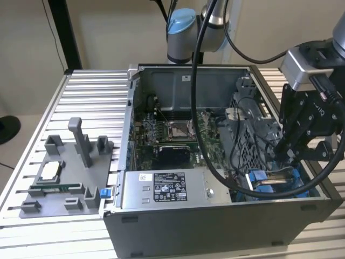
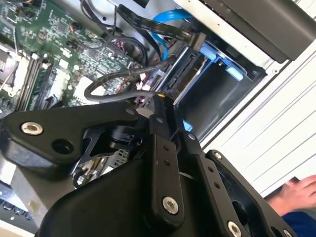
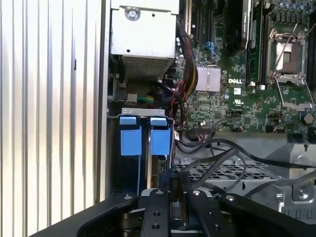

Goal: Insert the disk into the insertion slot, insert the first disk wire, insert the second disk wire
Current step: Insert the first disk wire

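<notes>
The arm reaches in from the table's (image 1: 91, 91) far edge and bends down over the open computer case (image 1: 215, 226). Its black hand (image 1: 281, 154) tilts steeply into the case's near corner on the exterior view's right. The wrist and its grey camera block (image 1: 302, 67) hang above the case's side wall.

In both wrist views the fingers (image 3: 157, 207) are drawn together, with only a sliver between them. In the second wrist view a thin black cable (image 2: 106, 85) loops off the green board (image 2: 54, 39) and runs right up to the fingertips of the hand (image 2: 160, 98). I cannot tell whether it is actually pinched.

The disk (image 1: 272, 185) stands on edge in its blue frame in that same corner, directly beneath the hand. It sits in the insertion slot (image 3: 129, 173), whose two blue tabs (image 3: 131, 140) stand just ahead of the hand (image 3: 175, 180) in the first wrist view. A blue cable (image 2: 165, 19) passes beneath a flat black one that ends in a plug on the bay's edge.

The grey labelled box (image 1: 161, 189) lies along the case's near wall. A grey parts tray (image 1: 54, 183) sits by the table's near corner on the exterior view's left. A person's fingers (image 2: 296, 192) rest at the table's edge.
</notes>
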`<state>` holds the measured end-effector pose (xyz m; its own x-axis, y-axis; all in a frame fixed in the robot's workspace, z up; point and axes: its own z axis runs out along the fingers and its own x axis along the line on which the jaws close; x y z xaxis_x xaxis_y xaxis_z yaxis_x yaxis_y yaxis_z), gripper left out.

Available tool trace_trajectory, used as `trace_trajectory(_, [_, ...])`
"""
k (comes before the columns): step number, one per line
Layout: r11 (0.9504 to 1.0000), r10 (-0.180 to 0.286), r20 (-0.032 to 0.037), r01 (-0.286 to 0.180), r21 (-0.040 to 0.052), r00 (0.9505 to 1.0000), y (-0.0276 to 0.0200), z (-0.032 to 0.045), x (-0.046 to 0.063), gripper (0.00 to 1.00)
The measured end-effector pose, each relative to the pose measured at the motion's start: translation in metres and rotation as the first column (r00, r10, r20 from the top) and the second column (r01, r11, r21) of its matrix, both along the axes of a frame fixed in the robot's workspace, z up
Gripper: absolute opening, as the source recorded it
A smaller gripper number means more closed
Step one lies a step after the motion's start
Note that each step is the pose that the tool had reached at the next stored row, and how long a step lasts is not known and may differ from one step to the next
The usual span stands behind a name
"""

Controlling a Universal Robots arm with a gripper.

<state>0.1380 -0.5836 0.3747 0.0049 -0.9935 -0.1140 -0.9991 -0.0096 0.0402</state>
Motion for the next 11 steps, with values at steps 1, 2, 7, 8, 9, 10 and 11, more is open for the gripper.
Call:
trace_trajectory(1, [1.0,0.0,0.0028,0.0,-0.006,1.0,0.0,-0.0003,0.0,0.0])
trace_trajectory(2, [0.9999,0.001,0.0073,-0.001,-0.0113,1.0,0.0,-0.0005,0.0,0.0])
trace_trajectory(7, [0.9997,0.004,0.0549,-0.003,-0.0249,0.9985,0.0,-0.0019,0.0,0.0])
trace_trajectory(8, [0.9996,0.004,0.0617,-0.003,-0.0281,0.9981,0.0,-0.0024,0.0,0.0])
trace_trajectory(9, [0.9995,0.005,0.0631,-0.003,-0.0303,0.998,0.0,-0.0027,0.0,0.0])
trace_trajectory(10, [0.9995,0.005,0.0631,-0.003,-0.0304,0.998,0.0,-0.0027,0.0,0.0])
trace_trajectory(11, [0.9995,0.005,0.0631,-0.003,-0.0304,0.998,0.0,-0.0027,0.0,0.0])
